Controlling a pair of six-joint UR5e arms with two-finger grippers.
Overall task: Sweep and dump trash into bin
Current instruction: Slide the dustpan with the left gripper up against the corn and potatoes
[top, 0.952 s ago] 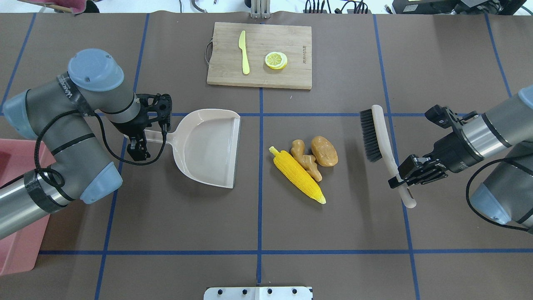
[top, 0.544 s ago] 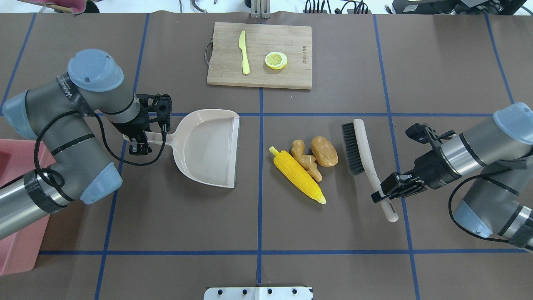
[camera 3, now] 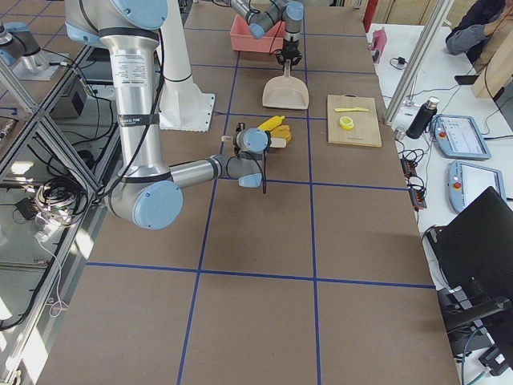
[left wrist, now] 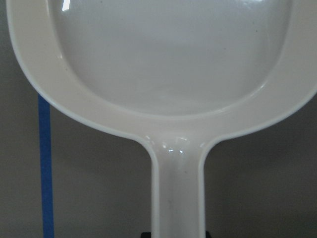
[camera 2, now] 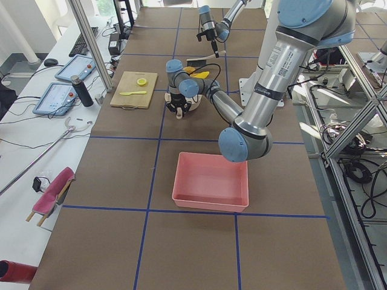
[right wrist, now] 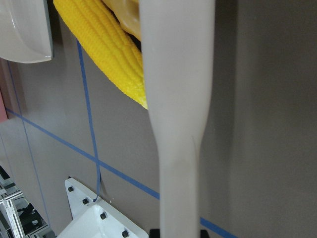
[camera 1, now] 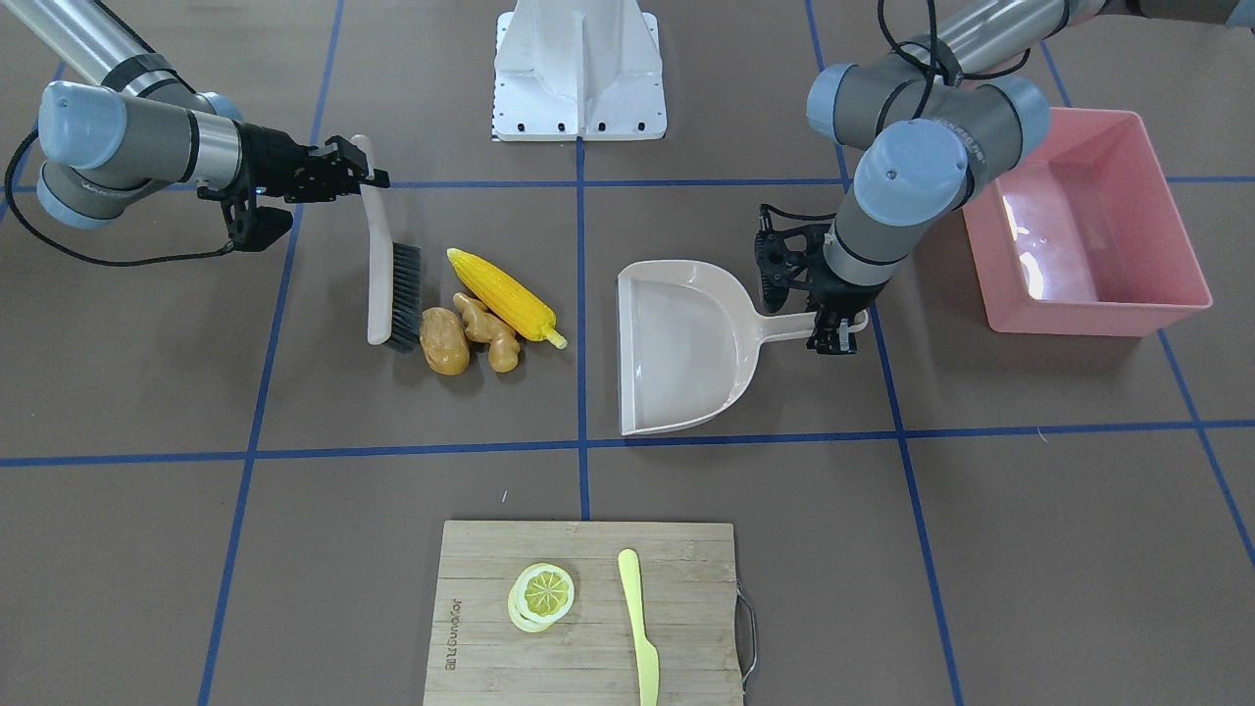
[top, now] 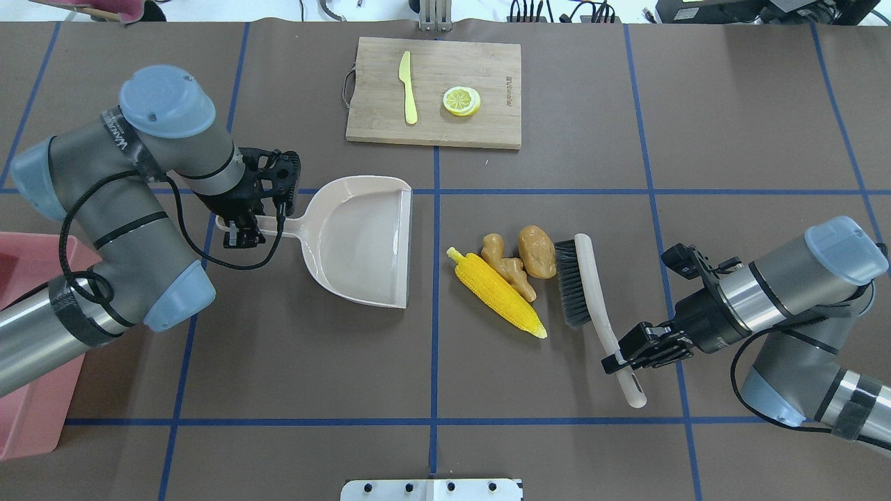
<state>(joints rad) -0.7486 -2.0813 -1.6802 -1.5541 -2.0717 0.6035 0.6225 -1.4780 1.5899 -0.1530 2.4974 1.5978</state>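
Right end effector point(top: 621, 362) holds brush point(top: 590, 282) on blue-gridded table point(top: 292, 369).

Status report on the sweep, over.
Left hand shut on dustpan. Right hand shut on brush, bristles at potato. Corn, ginger between brush and dustpan. Nothing blocking.

The bench point(top: 731, 104) is covered in a matt brown sheet, divided into large rectangles by blue tape lines point(top: 435, 390). On the far side of it, away from the robot, stands a long white table point(camera 2: 15, 169), seen from the other end as well point(camera 3: 489, 112). A slanted aluminium post point(camera 2: 91, 42) rises between that table and the bench. Behind the bench, open metal framing point(camera 2: 354, 121) stands over a pale floor point(camera 2: 363, 260). The light is bright and even, with short, soft shadows.
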